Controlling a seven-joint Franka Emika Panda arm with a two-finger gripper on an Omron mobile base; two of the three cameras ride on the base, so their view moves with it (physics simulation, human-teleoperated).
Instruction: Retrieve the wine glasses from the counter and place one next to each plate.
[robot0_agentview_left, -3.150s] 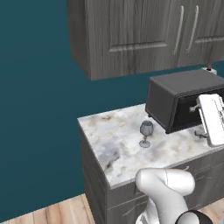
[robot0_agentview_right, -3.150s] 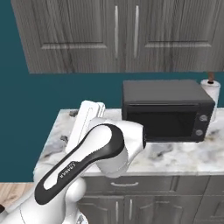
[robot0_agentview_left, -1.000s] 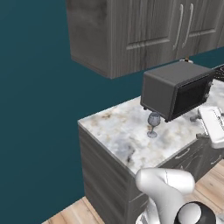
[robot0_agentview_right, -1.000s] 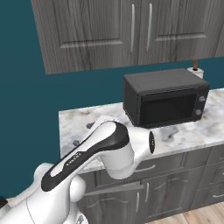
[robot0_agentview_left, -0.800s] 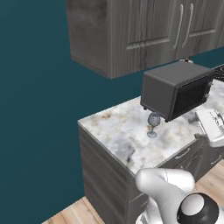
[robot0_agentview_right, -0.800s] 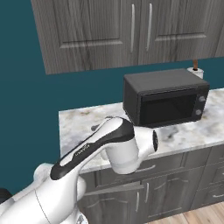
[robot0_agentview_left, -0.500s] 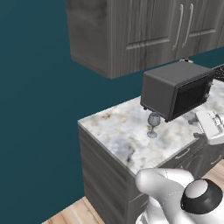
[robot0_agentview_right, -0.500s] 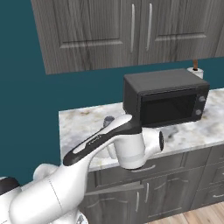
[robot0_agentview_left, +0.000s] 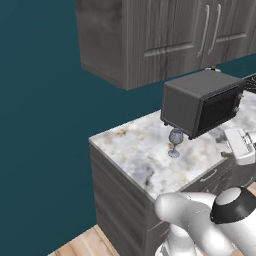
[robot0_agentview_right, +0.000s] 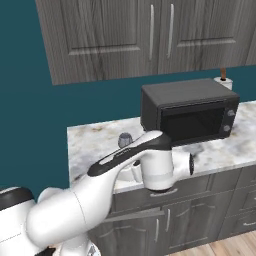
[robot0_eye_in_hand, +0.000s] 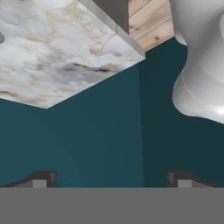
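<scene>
Arm swung farther right along counter (robot0_agentview_left: 135, 150) front, jaws wide apart, empty, beside wine glass (robot0_agentview_left: 175, 141).

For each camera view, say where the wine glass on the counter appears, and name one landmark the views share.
Left base view: wine glass stands upright at centre right, on the counter just in front of the microwave.
Right base view: its bowl peeks above the arm, left of the microwave.
Hand view: cannot be identified with confidence.
Shared landmark: the marbled counter.
</scene>
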